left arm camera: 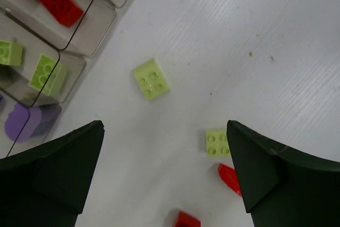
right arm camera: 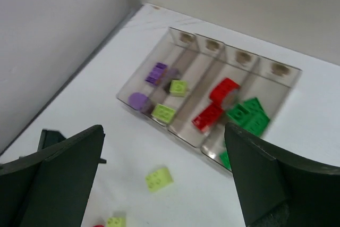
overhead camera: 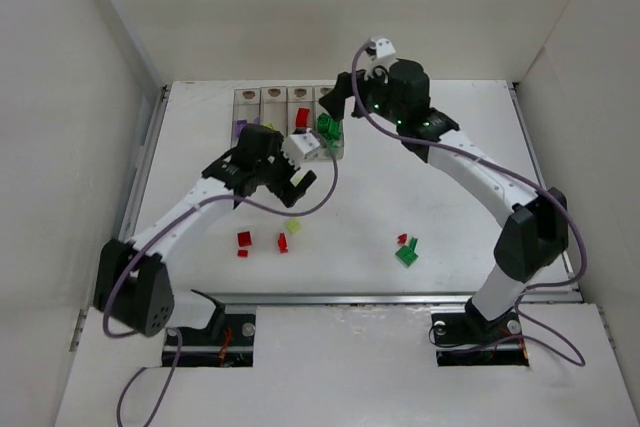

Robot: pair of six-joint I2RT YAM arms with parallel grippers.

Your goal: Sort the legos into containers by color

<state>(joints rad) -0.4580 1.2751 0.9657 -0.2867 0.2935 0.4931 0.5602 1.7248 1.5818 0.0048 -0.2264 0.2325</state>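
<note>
Just ahead of left gripper [left arm camera: 164, 126], spotted yellow-green lego [left arm camera: 151, 78] loose on table [left arm camera: 265, 51], second yellow-green lego [left arm camera: 217, 142] just beside one finger. Hung spread wide, gripped nothing. Ahead of right gripper [right arm camera: 164, 128], also gaping empty: containers [right arm camera: 146, 62], stocked purple, yellow-green, red, green by bin.

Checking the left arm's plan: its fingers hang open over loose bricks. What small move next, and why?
Probably lower the left gripper onto the pale yellow-green brick lying roughly centred between its open, empty fingers; the nearby bin already holds matching bricks.
</note>
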